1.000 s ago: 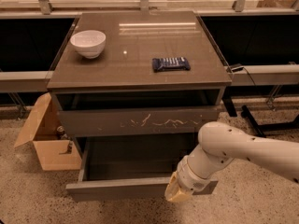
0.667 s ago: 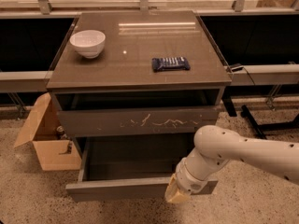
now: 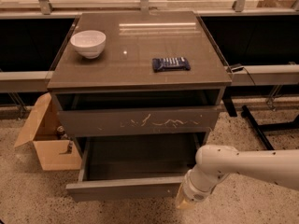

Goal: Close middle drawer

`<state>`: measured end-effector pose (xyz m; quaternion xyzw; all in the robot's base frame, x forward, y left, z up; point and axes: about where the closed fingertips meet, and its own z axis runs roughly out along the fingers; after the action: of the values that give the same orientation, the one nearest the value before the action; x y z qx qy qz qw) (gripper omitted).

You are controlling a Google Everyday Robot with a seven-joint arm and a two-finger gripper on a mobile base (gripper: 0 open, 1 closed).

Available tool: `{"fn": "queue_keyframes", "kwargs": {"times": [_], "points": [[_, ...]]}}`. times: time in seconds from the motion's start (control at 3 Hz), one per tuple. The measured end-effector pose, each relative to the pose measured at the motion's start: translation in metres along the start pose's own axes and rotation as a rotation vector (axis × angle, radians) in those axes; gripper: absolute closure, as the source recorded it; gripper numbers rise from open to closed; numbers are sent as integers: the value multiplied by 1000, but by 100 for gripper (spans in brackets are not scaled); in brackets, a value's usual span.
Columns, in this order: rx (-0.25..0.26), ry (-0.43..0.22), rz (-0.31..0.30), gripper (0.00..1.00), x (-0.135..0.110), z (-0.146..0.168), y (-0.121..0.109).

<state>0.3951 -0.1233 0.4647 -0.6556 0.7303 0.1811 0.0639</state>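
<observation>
We see the middle drawer (image 3: 122, 189) pulled well out from the table (image 3: 135, 76), its plain flat front facing us low in the view and its dark inside open from above. Just above it sits the drawer with white scratch marks (image 3: 140, 121), which also stands a little forward of the table's frame. The white arm (image 3: 243, 164) reaches in from the right, and the gripper (image 3: 185, 201) is down at the right end of the middle drawer's front, right against it or just before it; we cannot tell which, but the gripper is pressed together. On the table top a white bowl (image 3: 88, 43) stands near the left edge, and a dark blue packet (image 3: 171, 64) lies flat toward the right, well apart from the bowl. An open cardboard box (image 3: 49, 146) rests on the speckled floor, just beside the table's left side.
</observation>
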Motion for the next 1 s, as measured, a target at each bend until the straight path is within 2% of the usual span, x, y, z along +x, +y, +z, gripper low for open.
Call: {"fn": "queue_keyframes", "kwargs": {"times": [0.67,1.0], "points": [[67,-2,53,100,41,33,-29],[91,-13,50,82,49,36,-45]]}}
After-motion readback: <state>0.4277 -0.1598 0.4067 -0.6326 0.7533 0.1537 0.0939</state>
